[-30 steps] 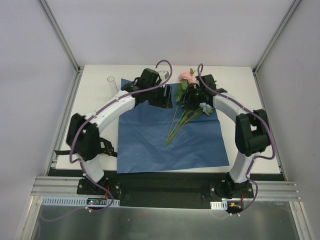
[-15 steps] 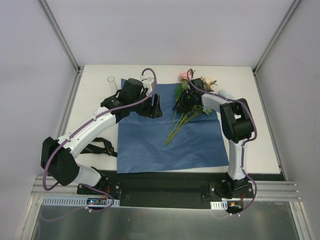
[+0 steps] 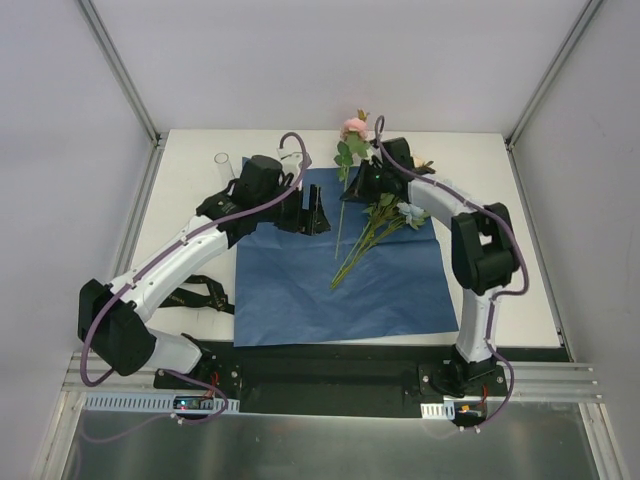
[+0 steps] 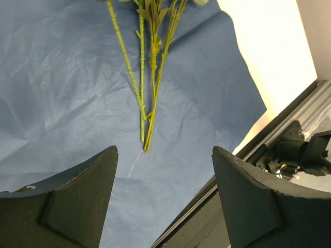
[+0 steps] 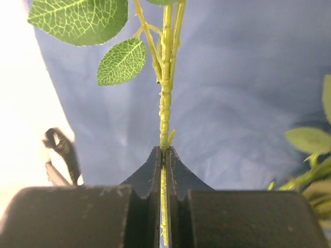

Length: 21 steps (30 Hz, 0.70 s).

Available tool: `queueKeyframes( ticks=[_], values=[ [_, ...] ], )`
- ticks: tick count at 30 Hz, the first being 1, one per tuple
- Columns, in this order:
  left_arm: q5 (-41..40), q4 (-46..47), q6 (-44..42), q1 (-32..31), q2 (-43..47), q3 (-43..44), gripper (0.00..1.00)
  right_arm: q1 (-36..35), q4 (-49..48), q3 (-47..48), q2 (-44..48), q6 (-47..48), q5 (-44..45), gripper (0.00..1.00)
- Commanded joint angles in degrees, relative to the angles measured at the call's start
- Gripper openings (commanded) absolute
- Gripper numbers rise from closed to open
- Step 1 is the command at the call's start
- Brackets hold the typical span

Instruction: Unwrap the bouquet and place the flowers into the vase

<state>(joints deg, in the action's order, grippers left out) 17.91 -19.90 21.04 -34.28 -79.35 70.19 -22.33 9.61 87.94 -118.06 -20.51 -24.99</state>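
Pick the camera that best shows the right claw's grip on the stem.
Right wrist: the right claw is shut on the stem, seen close. The top view shows it small, below the pink rose. The left wrist view shows none of it.

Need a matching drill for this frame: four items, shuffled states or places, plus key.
1. vase
2. blue paper
3. right fingers
4. left fingers

A. spread flat, stems lying on it
B. shut on a rose stem
C. open, nothing between them
D. upright near the table's far-left corner

Pairs: 1-D, 2-A, 3-B, 4-C
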Motion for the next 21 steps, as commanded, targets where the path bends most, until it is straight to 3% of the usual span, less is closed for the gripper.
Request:
queueKeyframes(
  ticks=[1, 6, 11, 15, 17, 21],
  values=[
    [2.12, 1.79, 4.01, 2.02, 4.91, 1.87, 0.74, -0.09, -3.71, -5.20, 16.34, 3.98, -6.45, 0.01],
    [6.60, 3.98, 7.60, 5.89, 4.03, 5.47, 0.75, -1.66, -11.69, -18.22, 27.43, 6.79, -10.78, 0.01],
    [18.55, 9.34, 9.36, 6.51, -0.97, 9.69, 0.80, -6.31, -12.59, -28.24, 38.42, 11.54, -9.29, 0.01],
    [20.76, 13.83, 12.01, 6.16, -2.21, 8.82, 0.80, -8.61, -12.33, -32.29, 45.53, 12.60, -8.23, 0.01],
    [20.59, 14.54, 12.53, 5.98, -2.56, 8.12, 0.78, -9.40, -11.81, -33.18, 47.39, 12.95, -7.27, 0.01],
    [21.19, 14.63, 15.43, 5.98, -3.97, 7.68, 0.60, -10.10, -10.40, -33.98, 50.47, 13.83, -5.77, 0.01]
  ],
)
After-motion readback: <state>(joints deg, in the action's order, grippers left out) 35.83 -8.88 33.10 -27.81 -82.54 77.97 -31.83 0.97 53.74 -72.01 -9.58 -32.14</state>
